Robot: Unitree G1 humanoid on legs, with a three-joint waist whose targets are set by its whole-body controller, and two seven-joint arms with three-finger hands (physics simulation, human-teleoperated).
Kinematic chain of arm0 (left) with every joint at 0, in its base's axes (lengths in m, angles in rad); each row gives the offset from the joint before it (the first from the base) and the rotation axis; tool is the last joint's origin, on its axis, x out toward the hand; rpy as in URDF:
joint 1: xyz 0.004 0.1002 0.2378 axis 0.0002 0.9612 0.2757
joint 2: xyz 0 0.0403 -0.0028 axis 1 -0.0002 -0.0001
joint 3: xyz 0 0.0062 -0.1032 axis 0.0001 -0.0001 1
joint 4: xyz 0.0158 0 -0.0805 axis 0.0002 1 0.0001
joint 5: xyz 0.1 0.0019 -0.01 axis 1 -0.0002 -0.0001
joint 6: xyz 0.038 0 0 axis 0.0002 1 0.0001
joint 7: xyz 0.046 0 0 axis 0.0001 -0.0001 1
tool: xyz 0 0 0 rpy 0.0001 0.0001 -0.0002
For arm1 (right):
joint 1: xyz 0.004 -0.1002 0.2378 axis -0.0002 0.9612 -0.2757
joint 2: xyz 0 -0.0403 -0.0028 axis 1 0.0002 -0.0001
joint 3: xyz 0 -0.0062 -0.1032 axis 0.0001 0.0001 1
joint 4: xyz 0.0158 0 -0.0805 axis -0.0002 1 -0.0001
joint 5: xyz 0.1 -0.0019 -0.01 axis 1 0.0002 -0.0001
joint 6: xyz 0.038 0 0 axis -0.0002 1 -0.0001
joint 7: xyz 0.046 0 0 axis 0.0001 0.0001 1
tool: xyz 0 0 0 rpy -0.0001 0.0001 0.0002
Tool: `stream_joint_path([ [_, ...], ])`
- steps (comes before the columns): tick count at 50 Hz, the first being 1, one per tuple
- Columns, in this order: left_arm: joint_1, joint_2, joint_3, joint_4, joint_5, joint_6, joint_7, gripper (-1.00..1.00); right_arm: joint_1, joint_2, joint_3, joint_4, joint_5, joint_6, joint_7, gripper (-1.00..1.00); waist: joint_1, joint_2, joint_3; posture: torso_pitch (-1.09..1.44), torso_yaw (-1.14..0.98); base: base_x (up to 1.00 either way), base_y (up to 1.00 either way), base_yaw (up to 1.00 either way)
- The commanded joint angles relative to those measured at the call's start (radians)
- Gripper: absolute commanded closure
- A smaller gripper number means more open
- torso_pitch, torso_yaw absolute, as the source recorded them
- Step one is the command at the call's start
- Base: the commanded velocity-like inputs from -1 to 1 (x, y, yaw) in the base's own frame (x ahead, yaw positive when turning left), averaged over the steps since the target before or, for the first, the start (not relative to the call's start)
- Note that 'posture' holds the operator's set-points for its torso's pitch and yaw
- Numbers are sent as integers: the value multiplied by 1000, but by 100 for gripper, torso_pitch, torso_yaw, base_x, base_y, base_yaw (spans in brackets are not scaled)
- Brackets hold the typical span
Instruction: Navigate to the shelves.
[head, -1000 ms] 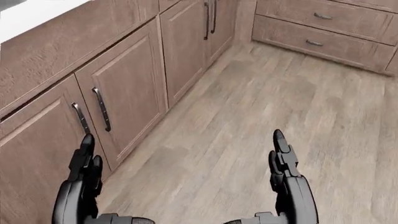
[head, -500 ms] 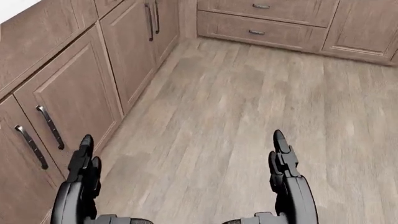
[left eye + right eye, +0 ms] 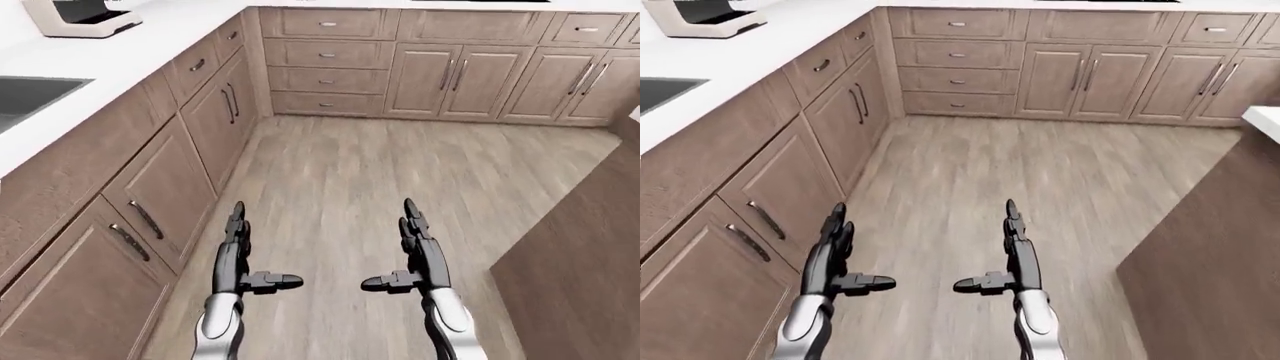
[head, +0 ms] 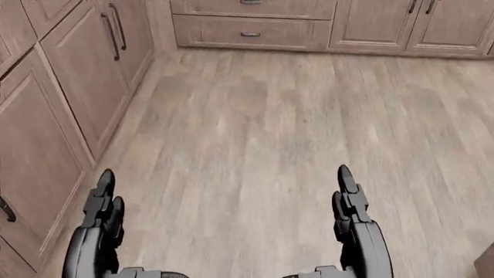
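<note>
No shelves show in any view. My left hand (image 3: pixel 240 251) and my right hand (image 3: pixel 415 244) are held out low over the wooden floor (image 3: pixel 370 172), fingers straight and thumbs turned inward, both open and holding nothing. In the head view both hands sit at the bottom, the left hand (image 4: pixel 100 211) near the left cabinets and the right hand (image 4: pixel 351 211) over bare floor.
Brown cabinets (image 3: pixel 150 195) under a white counter (image 3: pixel 120 52) run along the left, with a sink (image 3: pixel 30 94) and a white appliance (image 3: pixel 80 15) on it. More cabinets (image 3: pixel 450 71) span the top. A brown island side (image 3: pixel 1220 240) stands at the right.
The whole picture has shifted: the camera turned right, so the left cabinets slid toward the left edge and the far cabinet row came square across the top. The hands kept their pose.
</note>
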Motion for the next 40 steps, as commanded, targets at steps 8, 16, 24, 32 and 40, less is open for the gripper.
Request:
stream_joint_path([
  [8,-19,-3,-10,-44,-2,-33,-6,-100,-16,-6,-8,-50,3,-31,-5,-100,-17,-77,-22,0,0,0,0,-38],
  [16,-19,-3,-10,-44,-2,-33,-6,-100,-13,-5,-11,-58,10,-34,-6,-100,-24,-40,-2,0,0,0,0,-10],
  [24,-19,-3,-10,-44,-2,-33,-6,-100,-8,-4,-10,-65,6,-34,-12,-100,-17,-30,-28,0,0,0,0,0],
  [32,-19,-3,-10,-44,-2,-33,-6,-100,-10,-4,-16,-68,11,-23,-24,-100,-7,-34,-60,0,0,1,0,0],
  [40,-19,-3,-10,-44,-2,-33,-6,-100,-8,-4,-16,-72,14,-21,-25,-100,-10,-45,-4,0,0,13,0,0],
])
